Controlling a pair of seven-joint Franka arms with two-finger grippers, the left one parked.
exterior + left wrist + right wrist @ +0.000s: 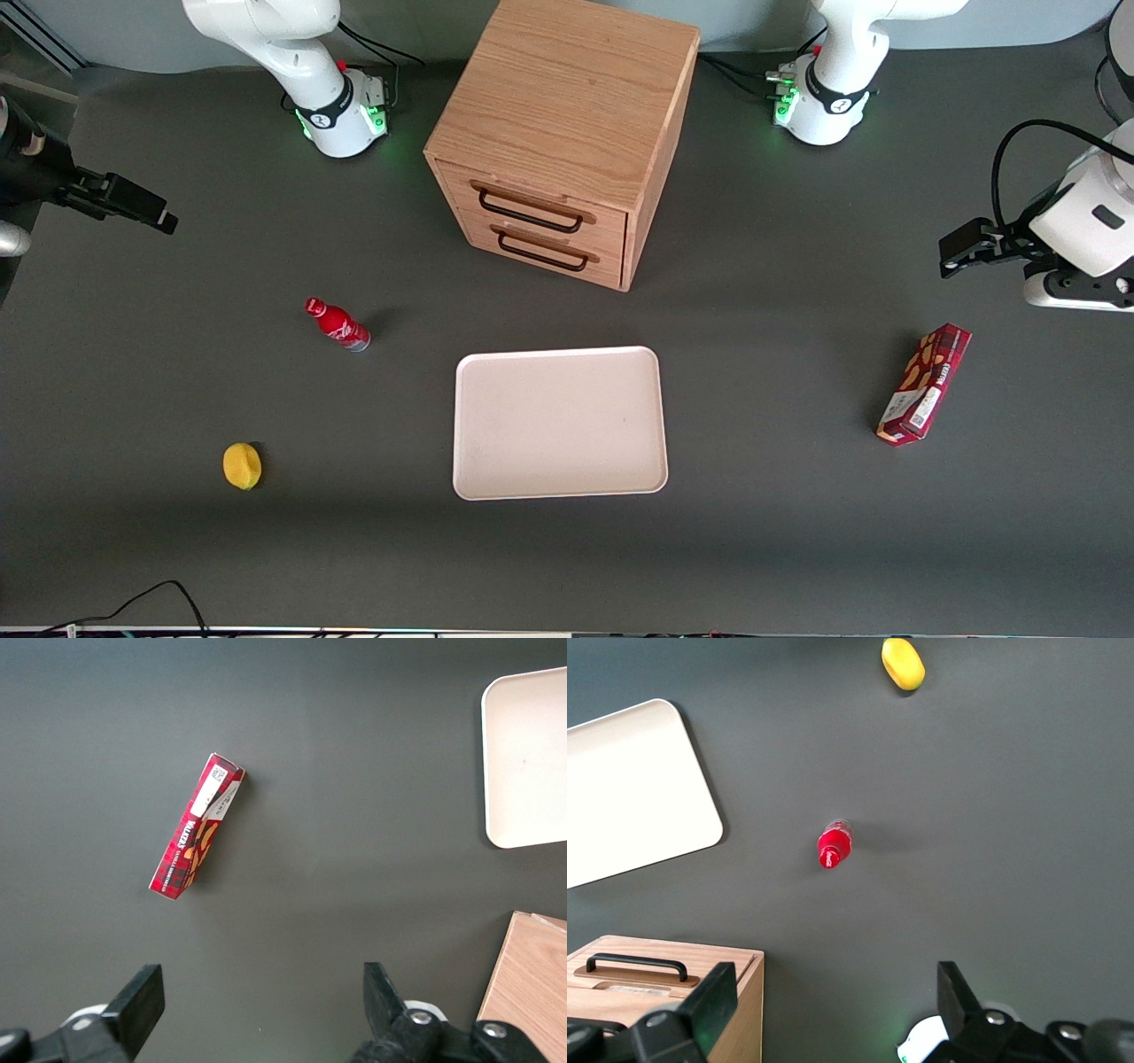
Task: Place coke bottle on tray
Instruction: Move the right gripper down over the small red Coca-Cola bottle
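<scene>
The coke bottle point(338, 325), small and red with a red cap, stands upright on the dark table, beside the tray toward the working arm's end. It also shows in the right wrist view point(834, 845), seen from above. The tray point(558, 421) is pale cream, flat and bare, lying in front of the drawer cabinet; parts of it show in the right wrist view point(629, 788) and the left wrist view point(527, 753). My right gripper point(142, 206) point(835, 988) hangs open and empty high over the working arm's end of the table, well apart from the bottle and farther from the front camera.
A wooden two-drawer cabinet point(567, 133) point(664, 992) stands farther from the front camera than the tray. A yellow lemon point(242, 465) point(903, 663) lies nearer the front camera than the bottle. A red snack box point(924, 383) point(195, 835) lies toward the parked arm's end.
</scene>
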